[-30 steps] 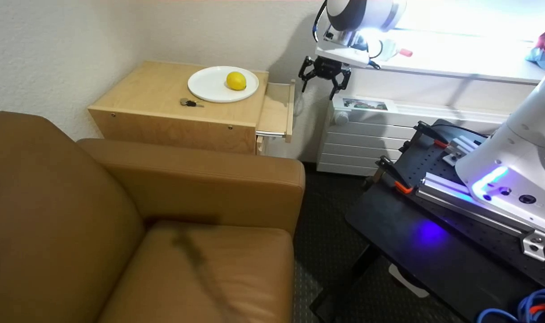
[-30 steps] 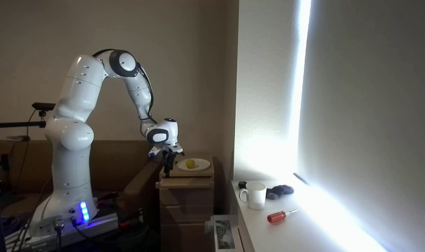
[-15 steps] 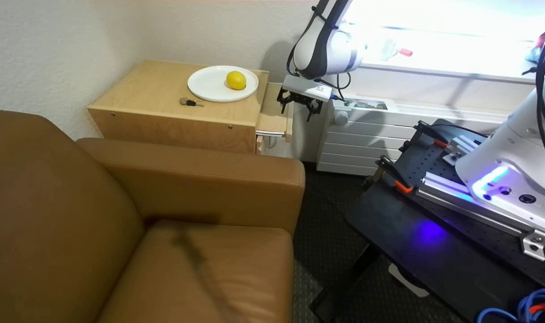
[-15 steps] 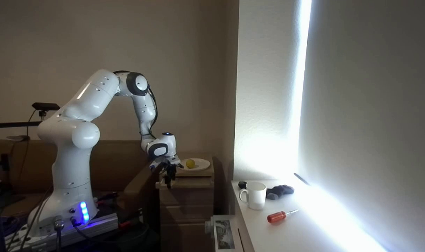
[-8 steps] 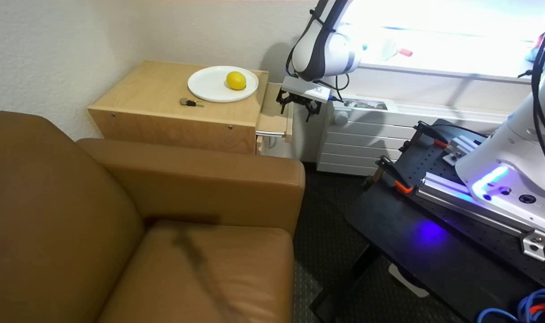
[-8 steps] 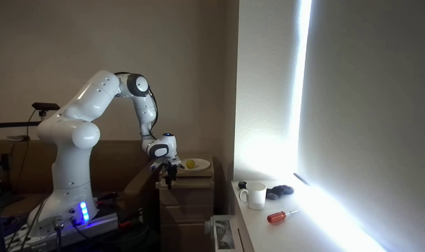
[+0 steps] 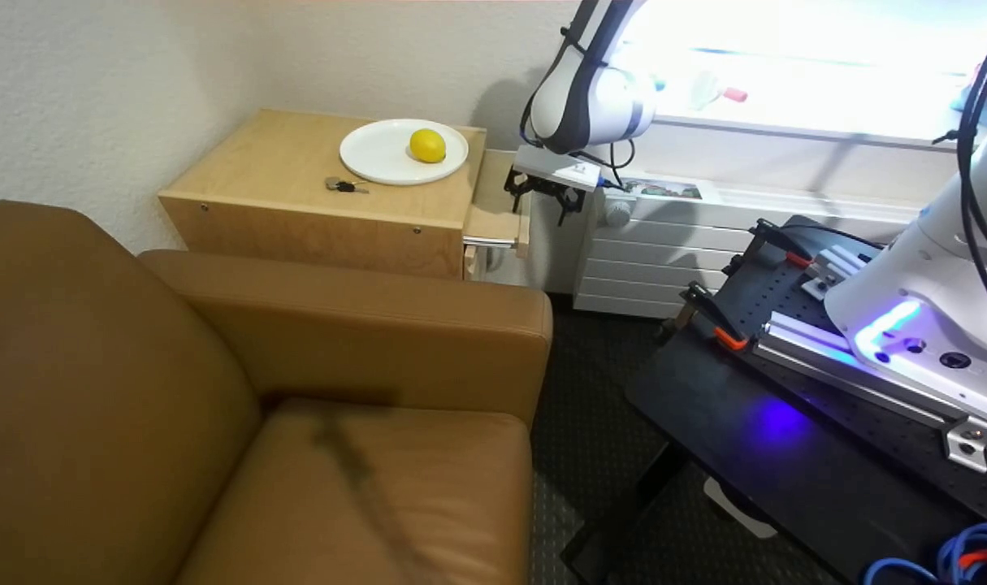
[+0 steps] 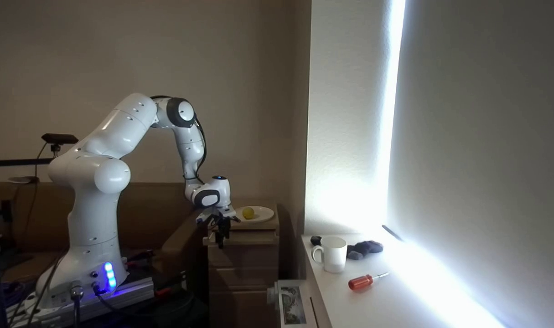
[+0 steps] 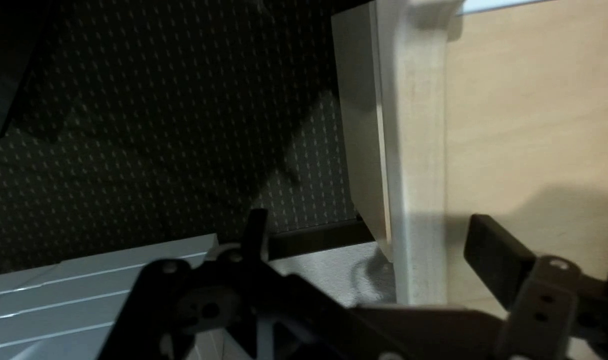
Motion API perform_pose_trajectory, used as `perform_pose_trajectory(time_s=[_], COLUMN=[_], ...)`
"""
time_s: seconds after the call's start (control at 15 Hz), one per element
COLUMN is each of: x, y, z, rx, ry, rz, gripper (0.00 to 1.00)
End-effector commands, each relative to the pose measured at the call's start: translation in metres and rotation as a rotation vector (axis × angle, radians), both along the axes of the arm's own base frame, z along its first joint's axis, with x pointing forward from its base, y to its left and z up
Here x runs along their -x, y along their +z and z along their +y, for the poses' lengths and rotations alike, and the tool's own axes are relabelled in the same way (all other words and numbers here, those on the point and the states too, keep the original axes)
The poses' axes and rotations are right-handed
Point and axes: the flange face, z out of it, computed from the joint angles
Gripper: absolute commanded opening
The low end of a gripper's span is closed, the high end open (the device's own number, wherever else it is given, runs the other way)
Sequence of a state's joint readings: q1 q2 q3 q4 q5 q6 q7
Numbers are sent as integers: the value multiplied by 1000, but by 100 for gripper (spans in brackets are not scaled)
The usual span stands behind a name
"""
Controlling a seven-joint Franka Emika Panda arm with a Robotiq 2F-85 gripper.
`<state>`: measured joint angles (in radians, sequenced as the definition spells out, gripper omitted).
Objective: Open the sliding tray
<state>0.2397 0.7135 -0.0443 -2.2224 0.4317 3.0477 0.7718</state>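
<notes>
The sliding tray (image 7: 490, 199), a light tan wooden board with a raised front lip (image 9: 421, 150), stands partly pulled out below the cabinet top (image 7: 290, 162). In an exterior view the tray (image 8: 254, 237) sits right under that top. My gripper (image 7: 538, 216) is open, pointing down at the lip. In the wrist view the gripper (image 9: 369, 217) straddles the lip: one of its fingers (image 9: 499, 260) is over the board inside, the opposite one outside. Nothing is clamped. Whether either finger touches the wood, I cannot tell. My hand covers part of the lip in both exterior views.
A white plate (image 7: 379, 166) with a lemon (image 7: 427, 146) and some keys (image 7: 345, 186) lie on the cabinet. A brown sofa (image 7: 363, 309) stands in front of its side. The radiator (image 7: 655, 268) is beyond the gripper, below a sill holding a mug (image 8: 334, 257).
Over two seconds my gripper has come down and across to the tray's lip. In the last half second it has sunk only slightly. The tray shows no movement.
</notes>
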Motion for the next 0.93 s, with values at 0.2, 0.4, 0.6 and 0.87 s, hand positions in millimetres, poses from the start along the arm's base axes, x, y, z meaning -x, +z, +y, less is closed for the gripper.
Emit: perform_pose_trajectory(time_s=[0.2, 0.4, 0.6, 0.87], x=[-2, 0, 2, 5], y=[-8, -1, 7, 5], z=[-3, -16, -42, -95], rx=[19, 47, 49, 40], ry=[-10, -62, -131, -251], rz=[40, 82, 132, 165], gripper=[100, 100, 100, 100])
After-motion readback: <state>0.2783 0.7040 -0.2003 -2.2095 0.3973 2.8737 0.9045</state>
